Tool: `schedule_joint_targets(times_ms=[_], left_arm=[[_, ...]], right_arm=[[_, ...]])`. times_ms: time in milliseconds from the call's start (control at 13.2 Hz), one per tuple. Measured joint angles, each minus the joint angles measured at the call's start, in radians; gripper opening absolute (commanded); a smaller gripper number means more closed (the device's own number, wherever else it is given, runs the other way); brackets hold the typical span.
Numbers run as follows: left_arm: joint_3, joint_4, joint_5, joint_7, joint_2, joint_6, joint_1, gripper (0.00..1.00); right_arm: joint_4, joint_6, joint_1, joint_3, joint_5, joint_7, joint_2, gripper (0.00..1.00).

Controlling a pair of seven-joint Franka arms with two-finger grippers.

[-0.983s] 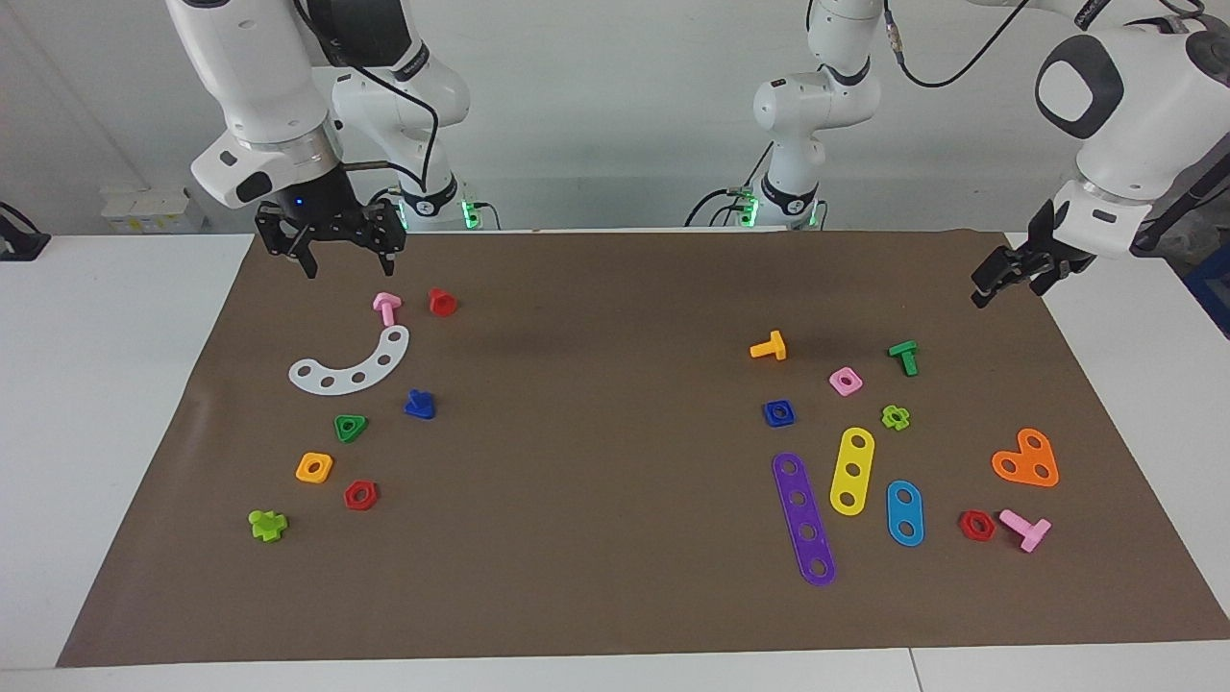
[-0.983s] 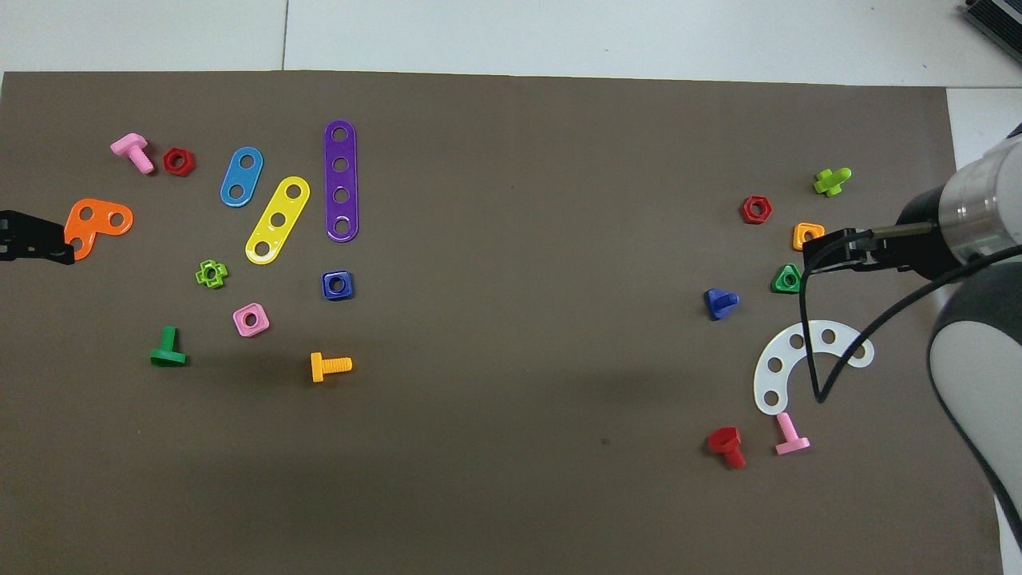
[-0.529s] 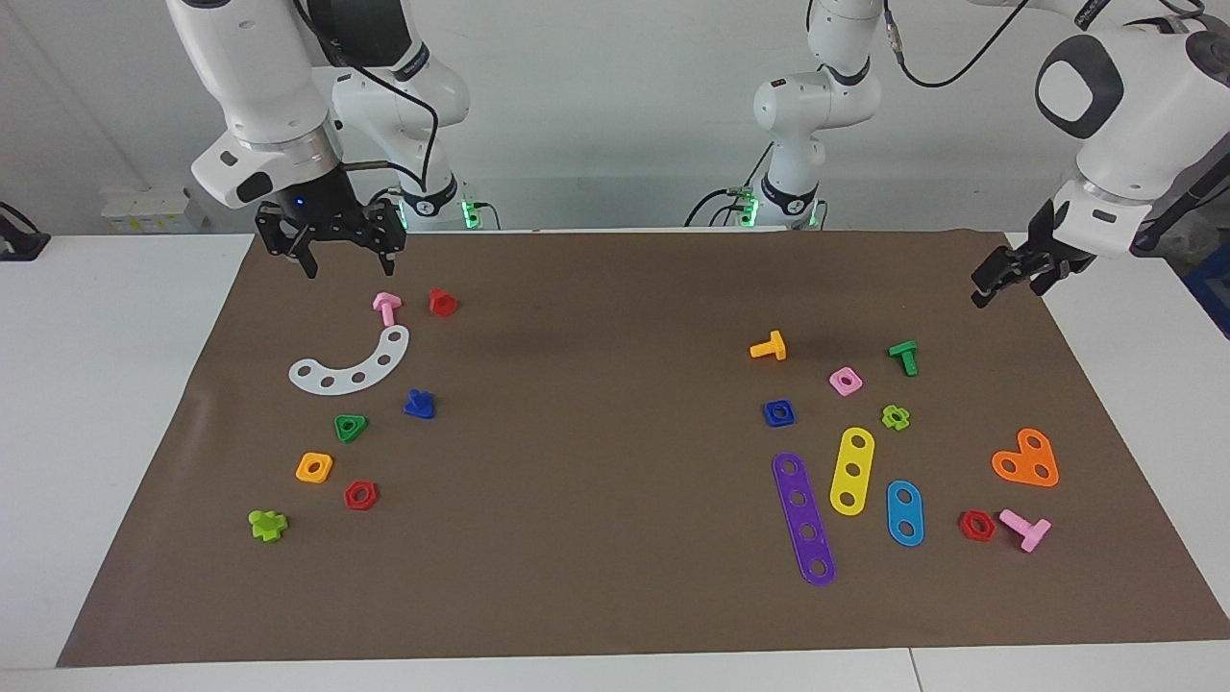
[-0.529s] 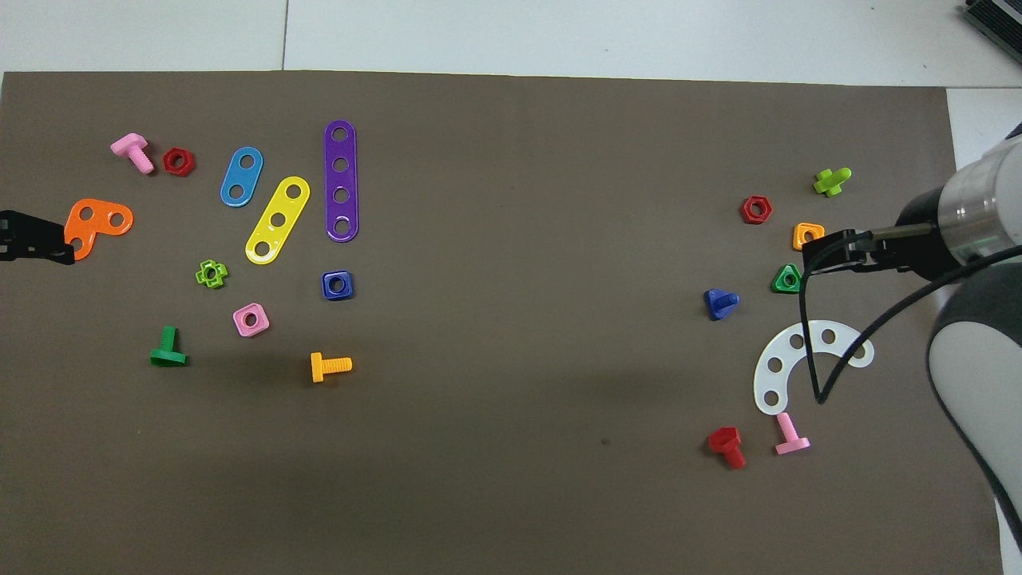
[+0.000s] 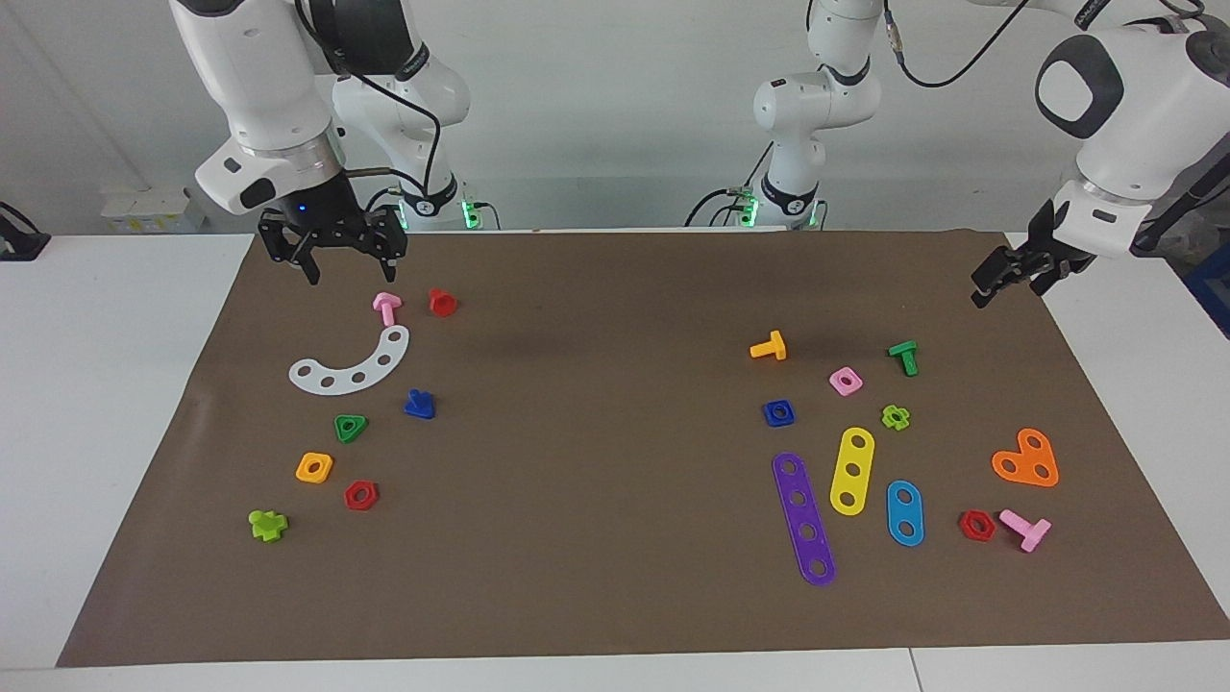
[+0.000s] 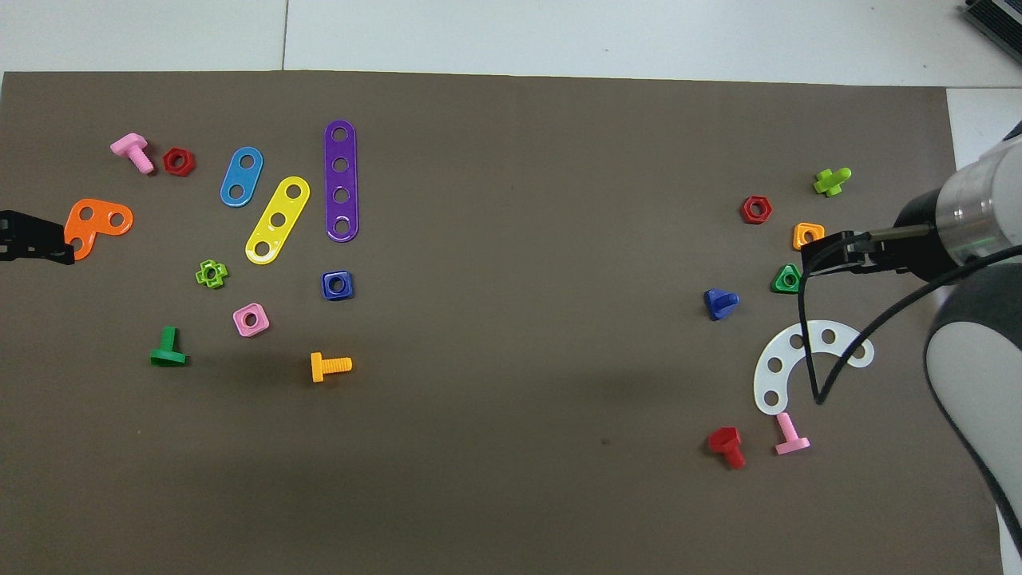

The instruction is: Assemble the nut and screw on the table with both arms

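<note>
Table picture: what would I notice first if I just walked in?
Bright toy pieces in two clusters on the brown mat, one toward each arm's end. The blue screw lies beside a white curved strip, and the blue nut sits by a purple strip. The right gripper and left gripper hang open, holding nothing.

Left gripper [image 6: 32, 239] cut off by the overhead view's edge, covering part of the orange heart-shaped plate [image 6: 100, 224], right arm's cable crossing the white curved strip [image 6: 798, 359]
</note>
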Motion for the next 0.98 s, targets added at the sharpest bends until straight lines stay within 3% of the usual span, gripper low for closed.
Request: schedule_joint_targets(times_ms=[605,983], left_arm=[[0.0,0.0,0.0,0.0,0.0,0.0,0.0,1.0],[0.0,0.0,0.0,0.0,0.0,0.0,0.0,1.0]], right_arm=[[-0.216,0.235,-0.018,-0.006,0.0,0.0,-0.012,0.98],[-0.286,0.38,-0.016,-0.005,0.0,0.0,0.092,0.93]])
